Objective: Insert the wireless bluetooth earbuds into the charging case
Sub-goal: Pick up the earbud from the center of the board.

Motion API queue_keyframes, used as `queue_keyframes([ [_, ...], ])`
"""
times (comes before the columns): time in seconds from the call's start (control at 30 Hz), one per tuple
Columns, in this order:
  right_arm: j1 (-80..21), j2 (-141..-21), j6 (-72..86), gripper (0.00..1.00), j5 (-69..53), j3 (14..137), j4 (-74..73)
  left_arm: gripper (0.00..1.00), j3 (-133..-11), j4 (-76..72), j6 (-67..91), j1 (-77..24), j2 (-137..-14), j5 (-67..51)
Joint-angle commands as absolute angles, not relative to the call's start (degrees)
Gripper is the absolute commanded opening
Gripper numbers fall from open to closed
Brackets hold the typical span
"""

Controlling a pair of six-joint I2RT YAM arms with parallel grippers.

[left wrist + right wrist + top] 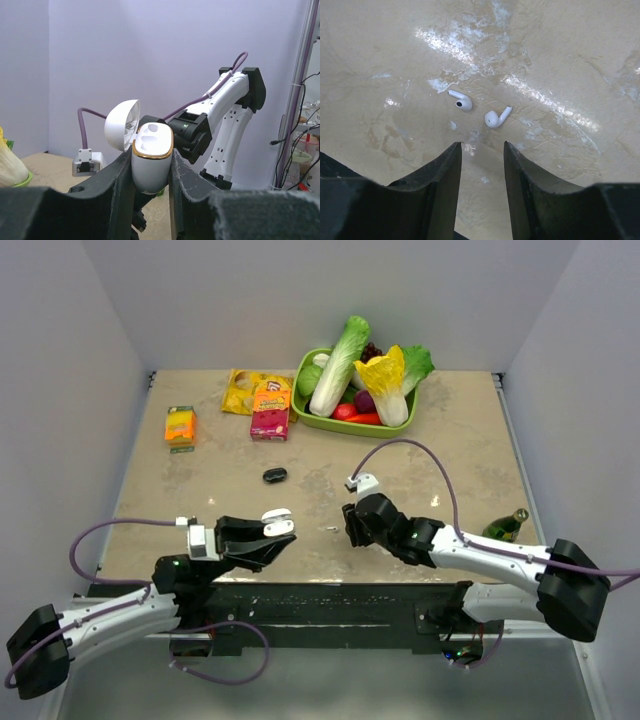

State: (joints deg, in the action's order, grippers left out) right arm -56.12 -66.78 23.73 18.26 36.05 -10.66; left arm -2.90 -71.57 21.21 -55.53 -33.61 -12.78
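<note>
Hovering with jaws apart and empty, the right gripper (482, 147) is hanging just above the two earbuds (461, 102) lying on the table (560, 55), while the left gripper (275, 532) is clamping the charging case (151, 160), lid open. A clean pick probably means straddling only the nearer earbud (495, 118), pinching gently.

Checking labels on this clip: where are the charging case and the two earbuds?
charging case (151, 167): left wrist view, white body below the gold rim.
earbud with dark dot (463, 103): right wrist view, rounded head.
other earbud (492, 119): right wrist view, rounded head.
</note>
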Motion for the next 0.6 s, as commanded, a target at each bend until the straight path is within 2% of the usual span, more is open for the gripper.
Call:
queue_keyframes([
  [0.0,-55.81,-69.16,25.23,0.4,15.04,34.46,-2.12,0.0,8.88,-70.84,19.07,-55.37,-32.34,-12.04],
  [0.1,-55.72,-72.24,24.35,0.36,12.66,34.19,1.22,0.0,8.88,-70.58,19.07,-55.37,-33.65,-12.39],
  [0.27,-55.81,-76.45,23.64,0.37,11.34,35.59,3.08,0.0,8.96,-71.63,20.3,-55.37,-35.86,-13.01],
  [0.3,-55.81,-76.81,23.64,0.35,11.34,35.86,2.9,0.0,9.14,-71.8,20.65,-55.37,-36.29,-13.01],
  [0.33,-55.72,-77.16,23.64,0.27,11.25,36.12,2.9,0.0,9.31,-72.15,20.74,-55.46,-36.47,-13.09],
  [0.43,-55.81,-77.96,24.52,0.19,12.65,35.95,2.11,0.0,9.49,-72.16,20.92,-55.46,-36.91,-13.01],
  [0.57,-55.81,-77.87,26.36,0.12,16.6,35.33,0.35,0.0,9.49,-71.9,20.92,-55.46,-37.18,-12.92],
])
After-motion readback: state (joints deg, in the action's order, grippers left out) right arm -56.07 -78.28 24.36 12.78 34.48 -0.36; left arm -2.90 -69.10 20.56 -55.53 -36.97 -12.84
